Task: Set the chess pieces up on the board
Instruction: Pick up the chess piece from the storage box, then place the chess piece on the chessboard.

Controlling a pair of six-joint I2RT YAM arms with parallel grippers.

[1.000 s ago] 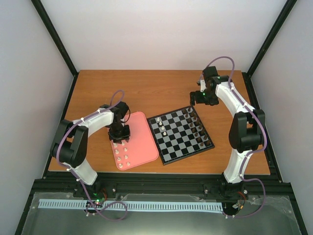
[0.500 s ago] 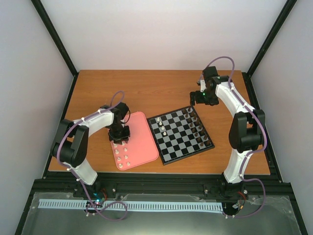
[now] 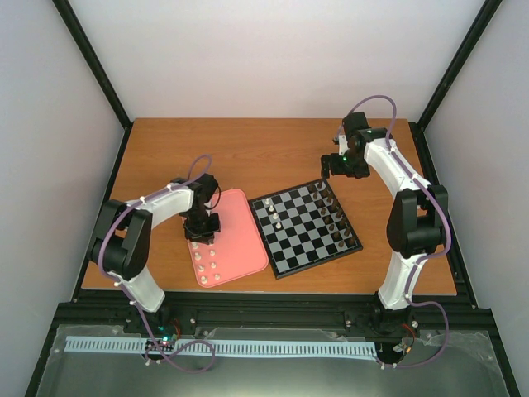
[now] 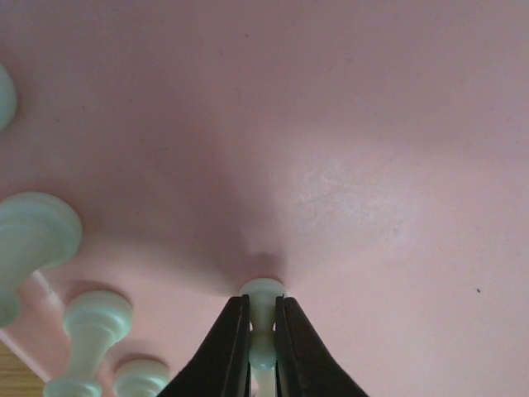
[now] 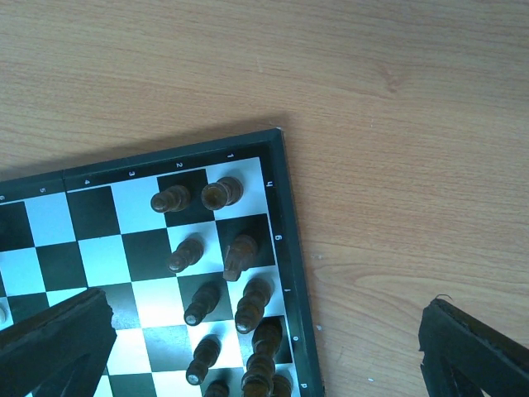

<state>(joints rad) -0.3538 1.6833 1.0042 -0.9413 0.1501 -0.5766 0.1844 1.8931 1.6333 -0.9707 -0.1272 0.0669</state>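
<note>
- Pink tray (image 3: pixel 248 240): lies on the left front part of the table (image 3: pixel 273 157), its right edge just beside the board and tilted at about the same angle.
- Chess pieces (image 3: pixel 207 263): the pale cream ones stand upright in two short rows along the near-left part of the tray. The left wrist view shows several of them (image 4: pixel 91 331) to the left of the fingers.
- Left gripper (image 3: pixel 203 235): points down over the tray at the far end of those rows. The left wrist view shows it (image 4: pixel 263 313) clenched on one cream piece (image 4: pixel 263 296), the jaws pinching its narrow neck. Whether the base of that piece touches the tray surface cannot be told.
- Board (image 3: pixel 307 236): sits at the table's centre, right of the tray and turned at an angle. A few cream pieces (image 3: pixel 278 218) stand on its left half.
- Dark brown pieces (image 3: pixel 332 217): lined in two rows along the board's right edge. The right wrist view shows them (image 5: pixel 240 256) upright on their squares near the board's corner.
- Right gripper (image 3: pixel 339 168): hangs above the table just beyond the board's far corner. Its jaws are spread wide and hold nothing.
</note>
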